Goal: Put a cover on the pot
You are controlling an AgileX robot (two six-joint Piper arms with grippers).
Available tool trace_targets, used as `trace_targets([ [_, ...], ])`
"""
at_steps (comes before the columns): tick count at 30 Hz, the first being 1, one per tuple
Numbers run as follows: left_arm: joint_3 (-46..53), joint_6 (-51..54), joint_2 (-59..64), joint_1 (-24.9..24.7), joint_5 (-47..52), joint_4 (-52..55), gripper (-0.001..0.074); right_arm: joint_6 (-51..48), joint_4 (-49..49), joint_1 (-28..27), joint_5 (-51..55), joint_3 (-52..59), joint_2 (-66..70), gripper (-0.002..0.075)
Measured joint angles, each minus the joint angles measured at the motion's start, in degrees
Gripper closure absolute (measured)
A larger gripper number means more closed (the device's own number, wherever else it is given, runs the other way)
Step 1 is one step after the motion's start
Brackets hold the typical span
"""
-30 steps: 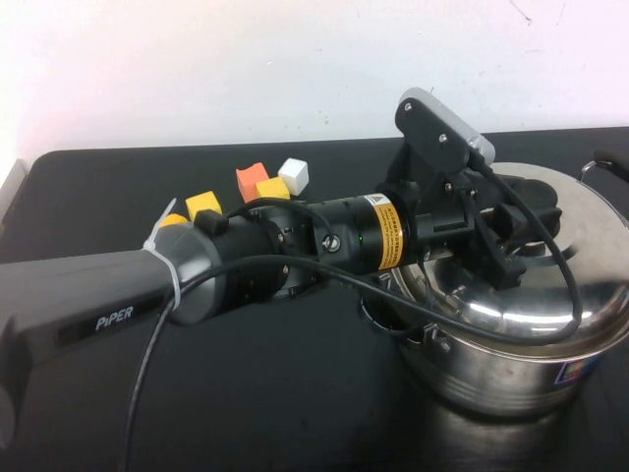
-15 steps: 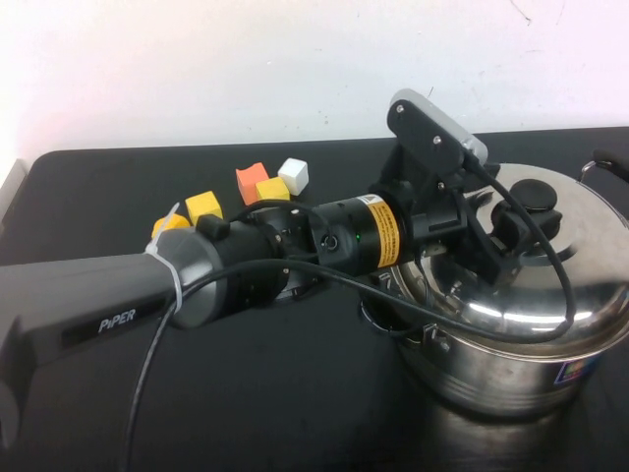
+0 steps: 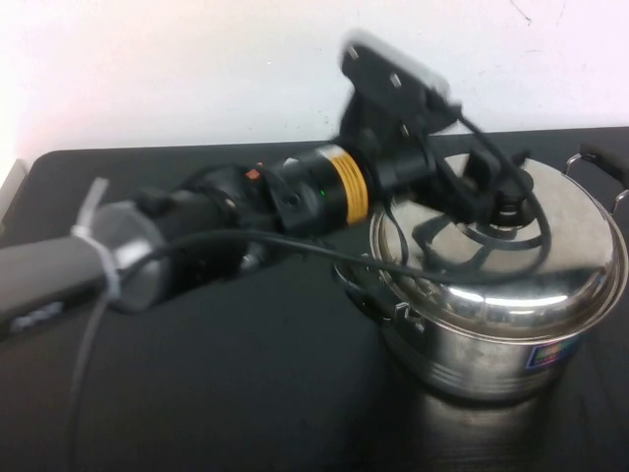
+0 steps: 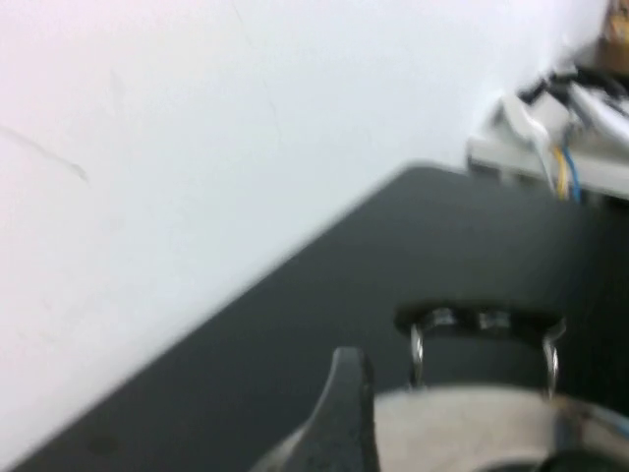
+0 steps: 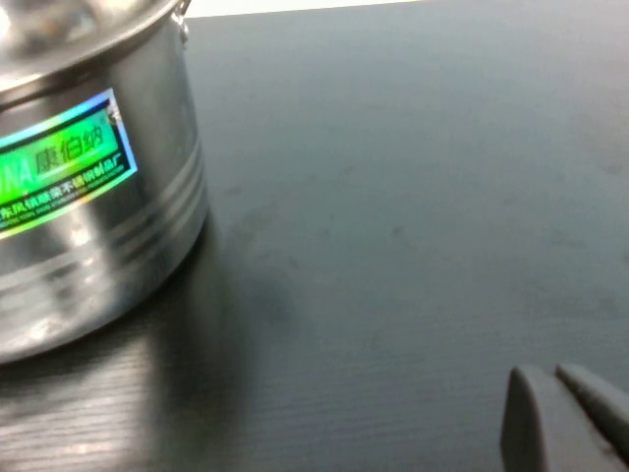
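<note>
Nearest, right pincer (image 5: 565, 418): low over bare black desk (image 5: 413, 197), fingers pressed together, holding nothing; parked, well apart from the work, seen only in its own wrist view.

Next, pot (image 3: 491, 344): upright on the desk's right half, sticker (image 3: 550, 356) facing the camera, one black handle (image 3: 601, 162) at the far right.

On top, domed lid (image 3: 536, 265): seated across the rim, seemingly level all round.

Farthest, left pincer (image 3: 496, 202): reaching in from the left, just left of the black knob at the lid's centre. Spread wide, not clamped.

Judgement: cover apparently in place. Deciding relation sideways, knob just right of the left pincer, left arm alone within reach. Any retreat best taken straight up to avoid dragging the lid sideways.
</note>
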Motion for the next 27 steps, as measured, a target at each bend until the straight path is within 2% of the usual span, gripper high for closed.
trace_targets([
  [12, 0.0, 0.0, -6.6, 0.3, 2.3, 0.4, 0.0193, 0.0, 0.0, 0.0, 0.0, 0.0, 0.0, 0.0728],
  [14, 0.0, 0.0, -9.1, 0.3, 3.7, -1.4, 0.0253, 0.0, 0.0, 0.0, 0.0, 0.0, 0.0, 0.0728],
  [15, 0.0, 0.0, -10.7, 0.3, 4.9, -2.0, 0.0306, 0.0, 0.0, 0.0, 0.0, 0.0, 0.0, 0.0728],
  [17, 0.0, 0.0, -14.1, 0.3, 8.4, -2.5, 0.0434, 0.0, 0.0, 0.0, 0.0, 0.0, 0.0, 0.0728],
  [19, 0.0, 0.0, -18.2, 0.3, 13.9, -1.2, 0.0604, 0.0, 0.0, 0.0, 0.0, 0.0, 0.0, 0.0728],
  [20, 0.0, 0.0, -19.7, 0.3, 17.4, 0.0, 0.0641, 0.0, 0.0, 0.0, 0.0, 0.0, 0.0, 0.0728],
  [22, 0.0, 0.0, -23.2, 0.3, 25.0, 2.1, 0.0696, 0.0, 0.0, 0.0, 0.0, 0.0, 0.0, 0.0728],
  [27, 0.0, -0.1, -29.8, 0.3, 43.8, 2.7, 0.073, 0.0, 0.0, 0.0, 0.0, 0.0, 0.0, 0.0728],
])
